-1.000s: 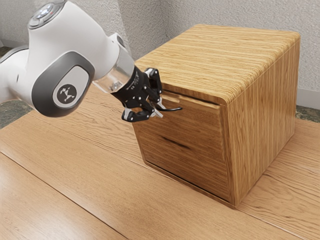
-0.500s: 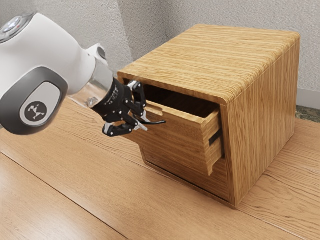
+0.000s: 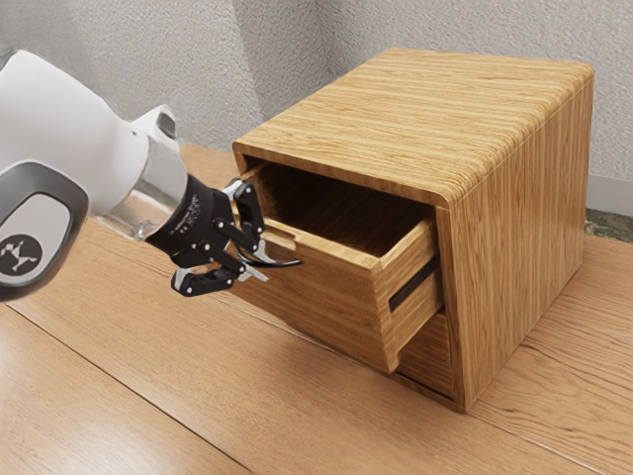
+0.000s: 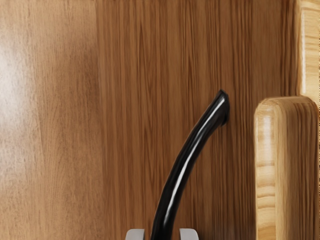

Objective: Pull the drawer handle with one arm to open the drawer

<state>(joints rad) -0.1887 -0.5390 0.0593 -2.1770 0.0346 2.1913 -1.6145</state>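
Note:
A wooden cabinet (image 3: pixel 465 129) stands on the table. Its top drawer (image 3: pixel 336 287) is pulled well out toward the exterior view's left, with its inside showing. A thin black curved handle (image 3: pixel 282 263) sticks out of the drawer front. My black gripper (image 3: pixel 242 259) is shut on that handle at its left end. In the wrist view the black handle (image 4: pixel 192 155) arcs from the drawer front (image 4: pixel 140 100) down between my two grey fingertips (image 4: pixel 135 233). A lower drawer (image 3: pixel 430 358) below stays in, mostly hidden behind the open one.
The wooden tabletop (image 3: pixel 198 396) spreads in front of and to the left of the cabinet. A grey textured wall (image 3: pixel 247 49) stands behind. My white arm (image 3: pixel 69 168) comes in from the exterior view's left.
My gripper has pulled back toward the exterior view's left and down with the handle in it. The top drawer went from barely out to far out.

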